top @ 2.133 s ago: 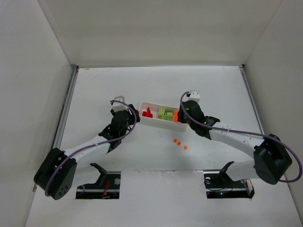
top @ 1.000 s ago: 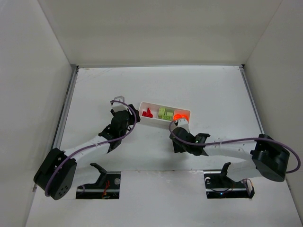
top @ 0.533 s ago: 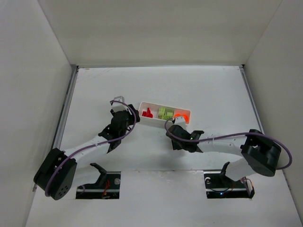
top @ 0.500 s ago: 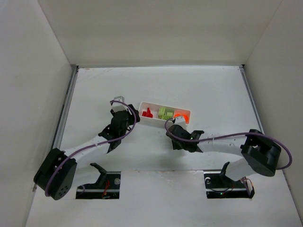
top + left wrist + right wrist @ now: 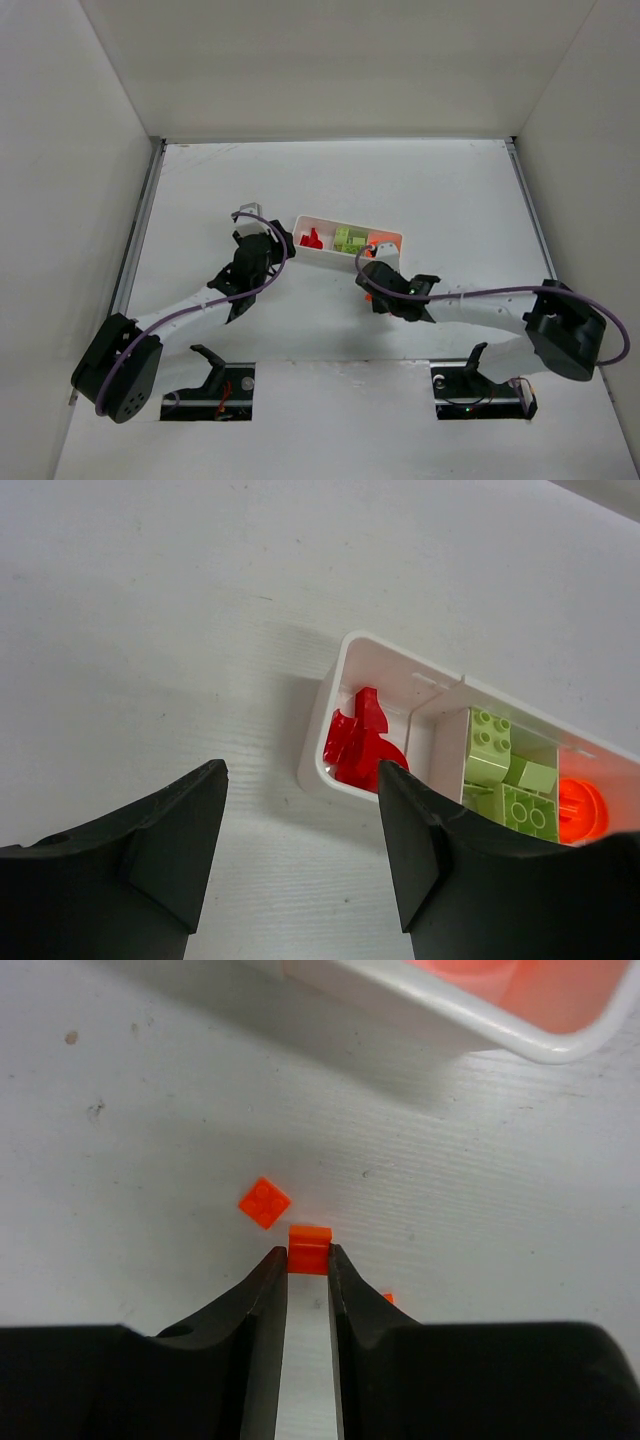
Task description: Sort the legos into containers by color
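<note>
Since the right fingers (image 5: 278, 1272) are pressed onto a small orange brick (image 5: 309, 1248), pinching its two side faces at their very tips, what matters is where the orange compartment (image 5: 470, 1022) lies from them. It is ahead and off to the right, its white wall crossing the top of the right wrist view. The brick sits square between the tips, its short width across the grip. I cannot tell whether it is clear of the table (image 5: 120, 1160) or resting on it. A second orange brick (image 5: 265, 1202) lies flat just ahead of the left tip, turned corner-on and apart from the pinched one. A third orange scrap (image 5: 387, 1298) peeps out just beside the right finger's outer edge.

The left fingers (image 5: 398, 800) stand spread with nothing between them, near the far end of the tray (image 5: 312, 760). Ahead of them and to the right lies a red piece (image 5: 362, 742), and beyond it the lime green bricks (image 5: 500, 780). In my judgement the right arm is nearer both the loose orange bricks and their compartment, so the coming move is a lift and a short carry forward and rightward over the wall.
</note>
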`<state>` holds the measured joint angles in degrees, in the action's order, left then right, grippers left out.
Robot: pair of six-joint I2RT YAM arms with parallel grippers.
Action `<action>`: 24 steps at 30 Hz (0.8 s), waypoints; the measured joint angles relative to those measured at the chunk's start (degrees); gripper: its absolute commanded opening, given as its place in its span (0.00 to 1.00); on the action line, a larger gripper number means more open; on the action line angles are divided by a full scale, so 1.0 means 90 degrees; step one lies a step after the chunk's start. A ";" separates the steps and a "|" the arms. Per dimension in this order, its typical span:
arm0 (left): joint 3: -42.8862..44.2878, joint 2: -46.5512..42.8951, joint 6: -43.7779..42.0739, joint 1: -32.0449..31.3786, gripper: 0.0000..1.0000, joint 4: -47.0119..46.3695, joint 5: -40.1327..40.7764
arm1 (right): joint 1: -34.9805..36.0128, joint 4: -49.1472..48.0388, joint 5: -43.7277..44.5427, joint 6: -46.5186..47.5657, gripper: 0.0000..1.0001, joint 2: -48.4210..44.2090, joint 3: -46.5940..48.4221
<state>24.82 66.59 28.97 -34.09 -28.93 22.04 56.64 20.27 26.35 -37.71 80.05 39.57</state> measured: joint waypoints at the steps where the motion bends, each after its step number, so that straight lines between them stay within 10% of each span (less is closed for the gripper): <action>1: 0.0000 0.0000 0.0000 0.0002 0.59 0.0000 0.0000 | 0.0000 0.0078 0.0029 -0.0012 0.24 -0.0158 0.0000; 15: -0.0007 -0.0005 0.0002 -0.0022 0.59 -0.0005 -0.0022 | -0.1370 -0.0457 0.0124 0.0840 0.26 -0.0284 0.1275; 24: -0.0007 -0.0005 0.0005 -0.0002 0.59 -0.0007 -0.0029 | -0.1829 -0.0874 0.0138 0.1192 0.50 0.0430 0.1598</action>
<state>24.75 66.54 29.02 -34.11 -28.99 21.78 40.18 12.40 27.59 -26.98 83.92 53.95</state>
